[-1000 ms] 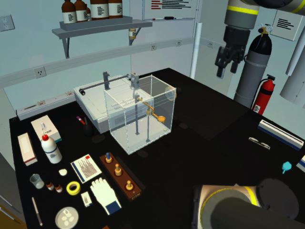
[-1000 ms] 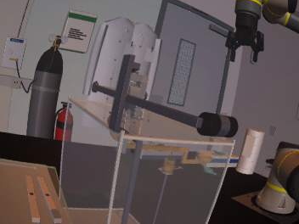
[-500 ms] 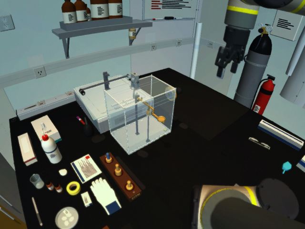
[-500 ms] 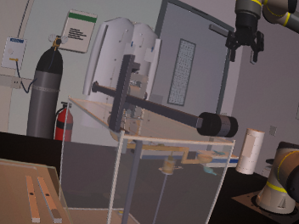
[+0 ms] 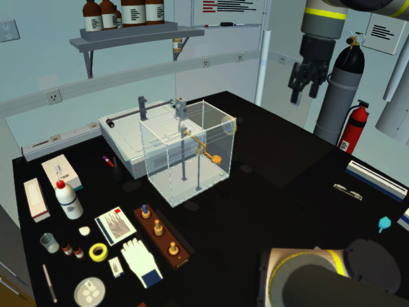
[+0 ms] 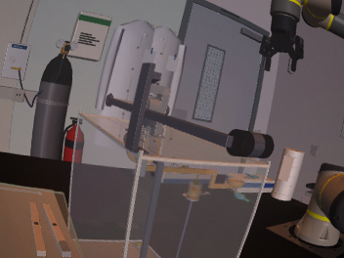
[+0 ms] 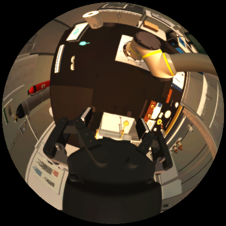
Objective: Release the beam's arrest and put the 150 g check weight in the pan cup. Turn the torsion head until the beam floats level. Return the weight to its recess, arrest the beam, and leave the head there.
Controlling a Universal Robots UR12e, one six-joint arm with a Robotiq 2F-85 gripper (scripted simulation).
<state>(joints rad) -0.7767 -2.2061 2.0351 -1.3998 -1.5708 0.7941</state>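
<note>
In the middle of the black bench stands a clear case (image 5: pixel 188 150) holding the torsion balance, with its orange beam (image 5: pixel 198 142) ending in a round pan cup (image 5: pixel 216 159). A dark rod with a knob (image 5: pixel 110 123) runs from the head (image 5: pixel 180 105) on the case's top back over the grey base. In front of the case a wooden block (image 5: pixel 161 235) carries three brass weights in a row, the far one with a blue top (image 5: pixel 144 209). My gripper (image 5: pixel 302 89) hangs open and empty high above the bench's far right corner, well away from the case (image 7: pixel 118 126).
A grey gas cylinder (image 5: pixel 340 92) and a red extinguisher (image 5: pixel 353 127) stand beyond the bench's right edge. A squeeze bottle (image 5: pixel 67 200), boxes, a glove (image 5: pixel 142 261), tape roll (image 5: pixel 98 251) and small vials crowd the left front. The arm's base (image 5: pixel 317 277) fills the near right.
</note>
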